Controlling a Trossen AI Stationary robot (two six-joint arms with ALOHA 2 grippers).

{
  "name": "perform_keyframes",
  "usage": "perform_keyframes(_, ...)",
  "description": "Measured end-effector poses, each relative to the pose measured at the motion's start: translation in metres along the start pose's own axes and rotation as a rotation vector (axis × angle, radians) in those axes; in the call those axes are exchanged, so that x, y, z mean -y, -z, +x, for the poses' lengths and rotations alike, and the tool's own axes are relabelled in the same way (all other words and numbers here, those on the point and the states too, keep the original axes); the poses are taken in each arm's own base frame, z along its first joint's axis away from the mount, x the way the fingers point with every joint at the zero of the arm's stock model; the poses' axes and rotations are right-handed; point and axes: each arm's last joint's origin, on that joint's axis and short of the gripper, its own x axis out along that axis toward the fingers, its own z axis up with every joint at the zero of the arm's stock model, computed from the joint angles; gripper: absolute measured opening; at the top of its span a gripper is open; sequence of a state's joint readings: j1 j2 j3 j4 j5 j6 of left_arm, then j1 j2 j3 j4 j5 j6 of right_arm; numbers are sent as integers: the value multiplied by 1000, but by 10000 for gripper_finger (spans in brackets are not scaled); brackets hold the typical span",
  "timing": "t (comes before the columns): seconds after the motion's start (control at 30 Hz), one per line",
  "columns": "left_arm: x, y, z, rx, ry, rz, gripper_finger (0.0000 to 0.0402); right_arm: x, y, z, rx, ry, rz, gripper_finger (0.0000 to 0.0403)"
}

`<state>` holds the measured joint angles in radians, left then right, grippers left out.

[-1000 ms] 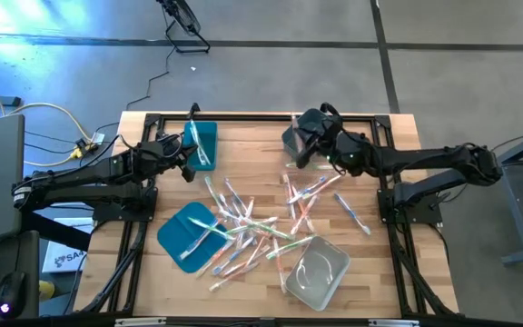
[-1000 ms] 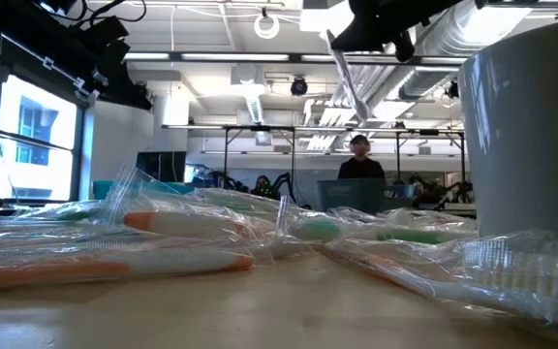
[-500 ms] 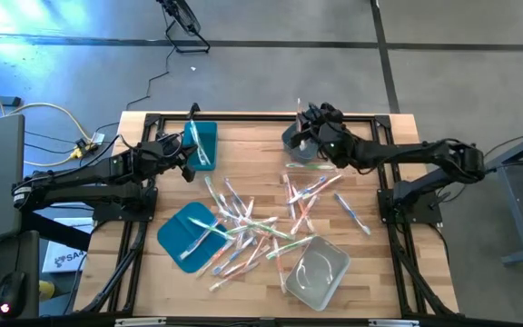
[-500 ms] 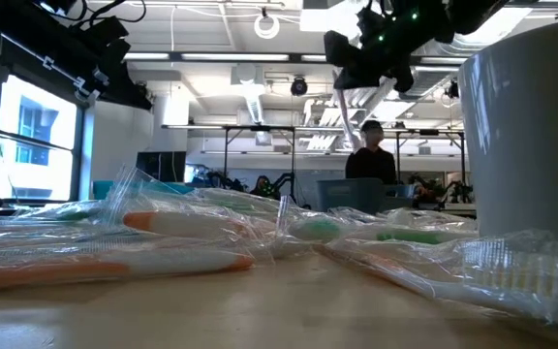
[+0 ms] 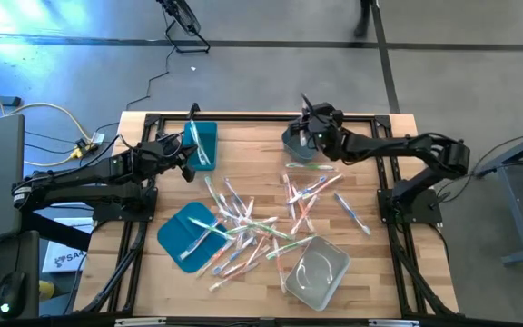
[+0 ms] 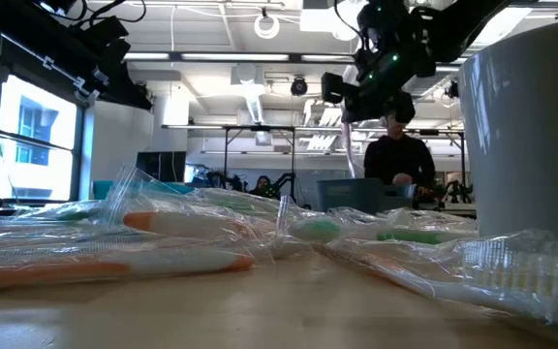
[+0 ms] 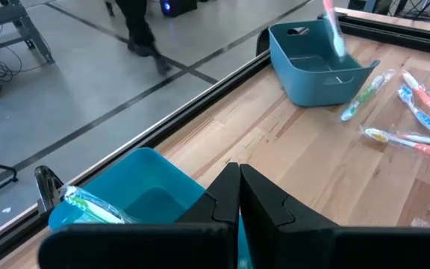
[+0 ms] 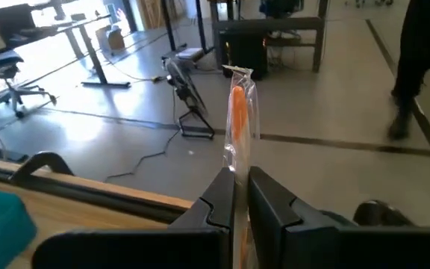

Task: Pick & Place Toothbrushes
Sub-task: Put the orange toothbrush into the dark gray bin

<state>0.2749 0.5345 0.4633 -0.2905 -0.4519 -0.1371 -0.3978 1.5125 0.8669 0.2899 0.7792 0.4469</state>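
Right claw (image 5: 308, 128) above grey bin (image 5: 294, 143); toothbrushes (image 5: 252, 225) scattered mid-table (image 5: 379, 272).

My right gripper (image 8: 239, 196) has matt black plastic fingers, pinched on a toothbrush (image 8: 238, 119) with an orange handle sealed in glossy, crinkled clear film. The table (image 5: 261, 145) under me is pale planked wood with a smooth, lightly sheened finish, edged by a dark matt metal frame (image 5: 243, 116). The teal bin (image 7: 316, 63) looks like smooth moulded plastic, and the loose toothbrushes (image 6: 182, 225) lie in shiny transparent wrappers.
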Motion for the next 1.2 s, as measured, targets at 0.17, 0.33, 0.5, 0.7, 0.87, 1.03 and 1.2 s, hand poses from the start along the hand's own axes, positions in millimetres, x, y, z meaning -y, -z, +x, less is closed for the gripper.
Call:
perform_keyframes(0.17,0,0,0,0,0,0,6,3,10,11,-21,39,4,15)
perform_keyframes(0.33,0,0,0,0,0,0,6,4,18,17,-54,42,35,15)
perform_keyframes(0.5,0,0,0,0,0,0,6,7,22,17,-89,60,23,15)
perform_keyframes(0.7,0,0,0,0,-1,0,6,12,27,18,-135,88,24,15)
perform_keyframes(0.87,0,0,0,-1,0,0,6,16,31,18,-178,114,37,15)
perform_keyframes(1.03,0,1,0,-5,-1,2,6,16,32,17,-191,105,37,39)
perform_keyframes(1.2,0,0,0,-4,-1,2,6,16,32,17,-190,107,36,90)
